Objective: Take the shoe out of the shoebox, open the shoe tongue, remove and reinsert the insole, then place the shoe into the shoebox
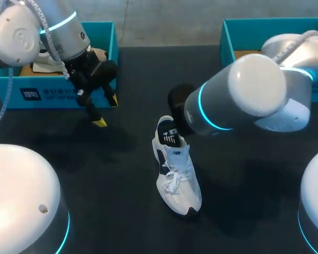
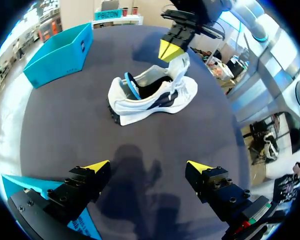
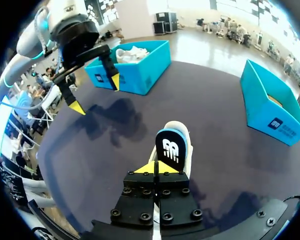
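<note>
White shoe (image 1: 180, 185) with navy side panels stands on its sole mid-table, out of both boxes, toe toward the robot. Black insole (image 3: 168, 147) shows in the heel opening. Right gripper (image 3: 157, 167) sits over the shoe, jaws closed, tips pinched on the raised tongue (image 2: 179, 67). Left gripper (image 1: 106, 112) hangs above bare table just in front of the left shoebox (image 1: 103, 58), jaws wide open, holding nothing. Left shoebox is teal, with white contents (image 3: 132, 52) inside. Right shoebox (image 1: 225, 37), also teal, sits at the far right corner, well apart from the shoe. Table (image 1: 95, 174) is dark, matte, with soft arm shadows.
</note>
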`<action>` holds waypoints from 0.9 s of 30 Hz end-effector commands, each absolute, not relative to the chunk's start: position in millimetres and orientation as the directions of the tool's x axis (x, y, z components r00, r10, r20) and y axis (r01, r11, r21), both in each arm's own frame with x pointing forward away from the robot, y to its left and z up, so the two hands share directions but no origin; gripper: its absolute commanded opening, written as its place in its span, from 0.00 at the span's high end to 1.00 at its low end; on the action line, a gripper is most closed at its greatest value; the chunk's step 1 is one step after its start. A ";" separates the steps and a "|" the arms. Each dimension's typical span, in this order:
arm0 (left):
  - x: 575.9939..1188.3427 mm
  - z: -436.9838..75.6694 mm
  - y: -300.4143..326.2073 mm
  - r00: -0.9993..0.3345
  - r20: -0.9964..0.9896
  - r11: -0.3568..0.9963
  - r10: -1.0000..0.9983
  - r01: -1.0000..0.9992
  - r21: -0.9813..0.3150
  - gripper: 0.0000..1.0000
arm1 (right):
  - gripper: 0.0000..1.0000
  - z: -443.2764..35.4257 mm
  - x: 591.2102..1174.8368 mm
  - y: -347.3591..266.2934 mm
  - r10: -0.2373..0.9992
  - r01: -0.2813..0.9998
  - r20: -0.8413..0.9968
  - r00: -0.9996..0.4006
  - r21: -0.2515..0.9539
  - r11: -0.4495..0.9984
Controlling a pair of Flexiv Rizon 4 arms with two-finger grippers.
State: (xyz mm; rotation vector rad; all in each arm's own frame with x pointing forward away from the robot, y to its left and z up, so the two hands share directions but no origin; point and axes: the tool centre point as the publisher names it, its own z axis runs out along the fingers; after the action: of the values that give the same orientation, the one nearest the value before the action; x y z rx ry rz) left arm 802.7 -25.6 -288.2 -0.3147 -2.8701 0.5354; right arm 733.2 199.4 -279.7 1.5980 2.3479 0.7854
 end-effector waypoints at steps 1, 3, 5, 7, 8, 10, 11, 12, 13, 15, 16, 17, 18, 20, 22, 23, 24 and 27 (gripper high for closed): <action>805.5 -287.5 -21.3 -0.949 0.155 0.905 0.275 0.202 -0.374 0.00 | 1.00 -287.8 735.9 209.4 0.918 0.808 0.112 -0.380 0.522 0.272; 805.3 -287.8 -19.3 -0.945 0.148 0.901 0.292 0.220 -0.374 0.00 | 1.00 -291.5 737.5 211.9 0.922 0.818 0.104 -0.372 0.506 0.273; 806.5 -286.2 -17.2 -0.942 0.146 0.895 0.302 0.227 -0.383 0.00 | 1.00 -294.3 738.9 212.9 0.921 0.819 0.111 -0.374 0.505 0.272; 807.9 -283.6 -14.3 -0.939 0.139 0.886 0.315 0.238 -0.397 0.00 | 1.00 -297.7 740.3 214.5 0.924 0.826 0.106 -0.367 0.494 0.272; 807.9 -282.2 -11.9 -0.933 0.132 0.876 0.334 0.255 -0.410 0.00 | 1.00 -300.0 741.6 214.8 0.923 0.827 0.110 -0.369 0.492 0.272; 809.3 -279.9 -8.4 -0.930 0.137 0.870 0.342 0.258 -0.420 0.00 | 1.00 -304.0 743.5 215.2 0.923 0.833 0.117 -0.366 0.484 0.268; 810.0 -279.3 -6.9 -0.926 0.129 0.861 0.354 0.269 -0.432 0.00 | 1.00 -305.9 744.5 215.5 0.923 0.834 0.119 -0.365 0.482 0.268; 811.2 -278.0 -4.3 -0.921 0.131 0.850 0.368 0.276 -0.450 0.00 | 1.00 -308.1 746.0 216.0 0.924 0.837 0.122 -0.362 0.478 0.265; 812.0 -277.1 -3.2 -0.919 0.131 0.846 0.372 0.277 -0.455 0.00 | 1.00 -309.0 746.6 216.3 0.924 0.838 0.123 -0.362 0.478 0.265; 813.8 -274.8 0.0 -0.912 0.127 0.831 0.391 0.290 -0.474 0.00 | 1.00 -312.5 749.2 218.0 0.926 0.841 0.123 -0.358 0.473 0.263; 814.8 -273.4 1.3 -0.911 0.130 0.832 0.390 0.289 -0.475 0.00 | 1.00 -314.5 750.6 218.2 0.927 0.843 0.121 -0.356 0.470 0.262; 815.6 -272.2 2.4 -0.908 0.127 0.827 0.399 0.296 -0.479 0.00 | 1.00 -316.8 752.0 218.9 0.929 0.845 0.113 -0.352 0.465 0.263; 815.9 -271.2 3.5 -0.903 0.127 0.820 0.409 0.303 -0.486 0.00 | 1.00 -319.4 753.3 219.9 0.928 0.845 0.118 -0.352 0.467 0.261; 816.1 -269.5 5.1 -0.896 0.124 0.810 0.427 0.318 -0.492 0.00 | 1.00 -322.8 755.0 220.3 0.931 0.845 0.109 -0.348 0.468 0.261; 815.4 -268.4 6.8 -0.883 0.126 0.794 0.453 0.335 -0.507 0.00 | 1.00 -325.8 756.4 219.6 0.929 0.841 0.114 -0.351 0.475 0.260; 815.4 -268.3 7.1 -0.882 0.126 0.794 0.453 0.335 -0.507 0.00 | 1.00 -327.3 757.0 219.4 0.930 0.840 0.111 -0.351 0.476 0.260; 815.7 -268.3 7.1 -0.879 0.125 0.790 0.460 0.341 -0.509 0.00 | 1.00 -329.0 757.8 218.7 0.929 0.839 0.113 -0.352 0.480 0.259; 816.5 -269.0 7.0 -0.870 0.123 0.780 0.477 0.354 -0.516 0.00 | 1.00 -333.8 760.4 216.5 0.931 0.842 0.111 -0.347 0.474 0.258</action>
State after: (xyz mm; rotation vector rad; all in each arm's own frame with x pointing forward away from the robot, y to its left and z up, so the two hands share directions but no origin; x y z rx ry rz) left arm 813.4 7.1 -267.9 -0.6346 -2.7365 0.7156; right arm 758.0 214.7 -327.2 1.6667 2.3301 0.6838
